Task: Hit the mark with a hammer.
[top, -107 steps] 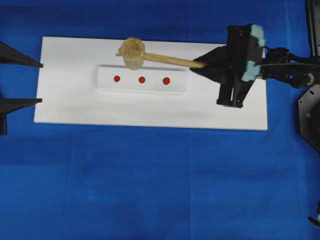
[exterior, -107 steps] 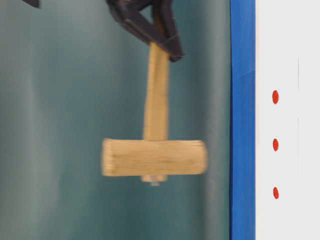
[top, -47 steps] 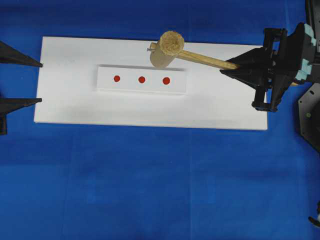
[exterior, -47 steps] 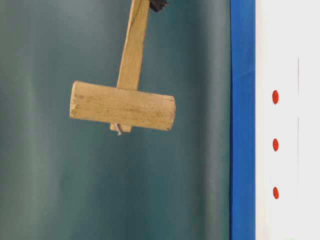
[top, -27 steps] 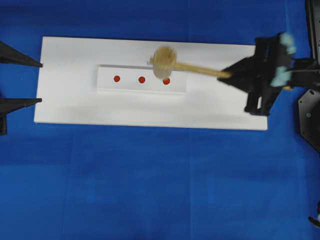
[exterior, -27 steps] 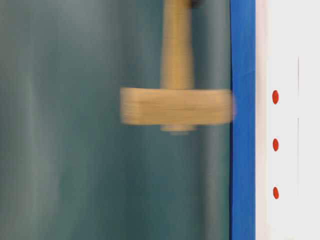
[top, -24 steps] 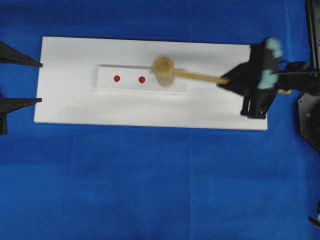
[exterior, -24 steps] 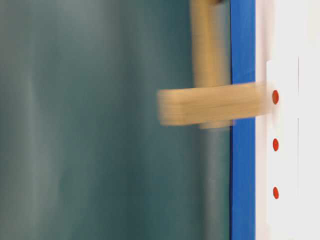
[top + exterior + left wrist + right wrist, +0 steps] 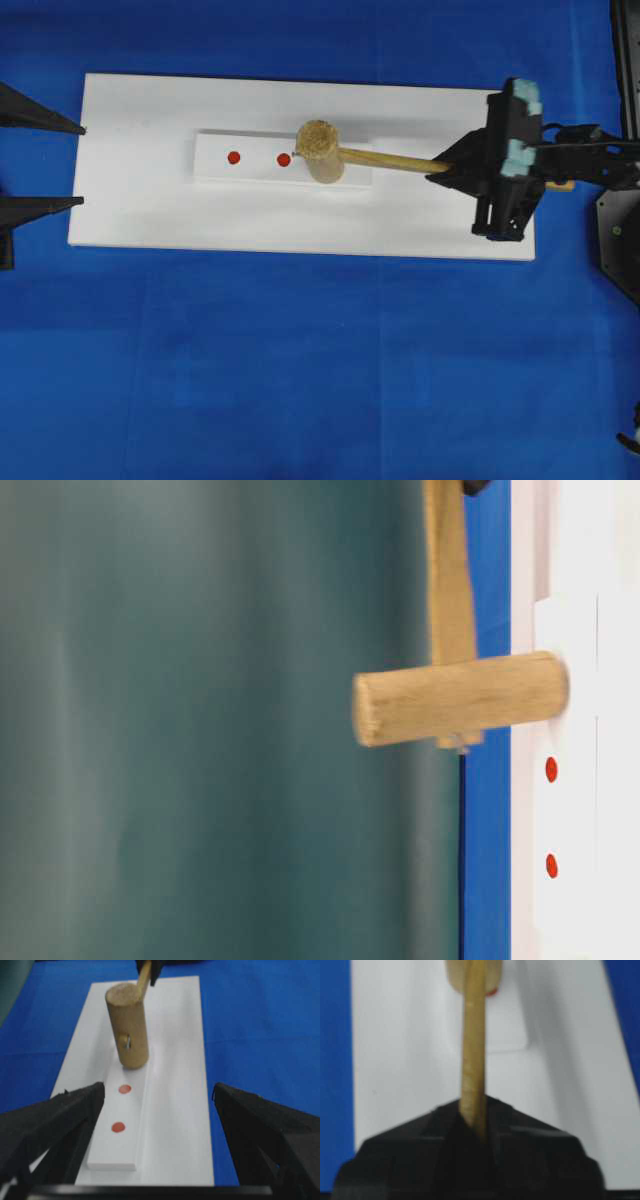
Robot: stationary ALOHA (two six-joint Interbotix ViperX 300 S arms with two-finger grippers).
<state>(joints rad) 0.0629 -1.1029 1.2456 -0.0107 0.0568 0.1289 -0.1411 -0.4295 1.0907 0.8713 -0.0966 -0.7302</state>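
The light-wood hammer stands with its head end down on the small white strip, covering the rightmost red mark. Two red marks stay visible to its left. My right gripper is shut on the hammer's handle at the board's right end. In the right wrist view the handle runs straight out from the shut jaws. In the left wrist view the hammer head stands just beyond the two marks. My left gripper is open and empty at the board's left edge.
The strip lies on a large white board on a blue cloth. The right arm reaches in from the right edge. In the table-level view the hammer head touches the strip's surface.
The right gripper swung the hammer down from above the board's far side onto the rightmost red mark. The left gripper has not moved.
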